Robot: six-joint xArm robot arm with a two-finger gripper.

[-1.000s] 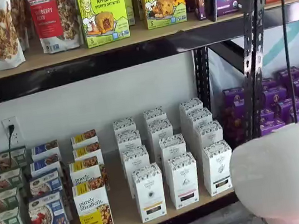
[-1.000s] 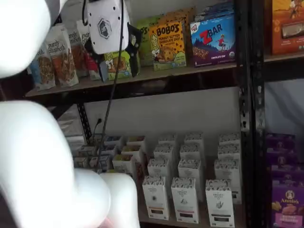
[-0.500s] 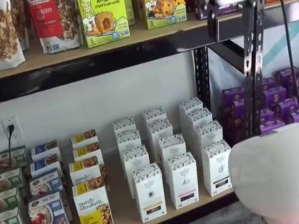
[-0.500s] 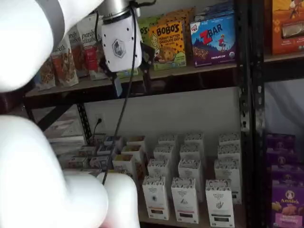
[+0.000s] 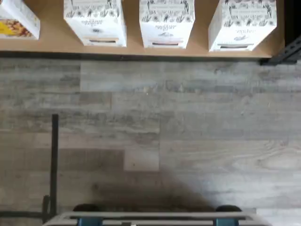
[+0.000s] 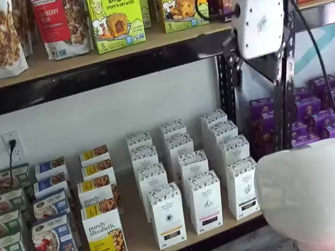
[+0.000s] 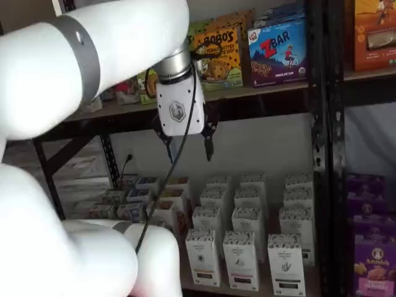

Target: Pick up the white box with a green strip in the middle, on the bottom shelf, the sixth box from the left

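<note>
Hovering high with fingers spread and empty, the claw point(image 7: 187, 145) (apparently lining up) hangs above the floor in front of the bottom shelf point(image 6: 140, 240)

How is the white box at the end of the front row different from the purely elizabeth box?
The white box is tall, slim and plain white with a speckled top; the purely elizabeth box has a yellow label and a granola picture. The white box stands near the rack's black upright; the other stands further left. Both stand upright on the bottom shelf.
</note>
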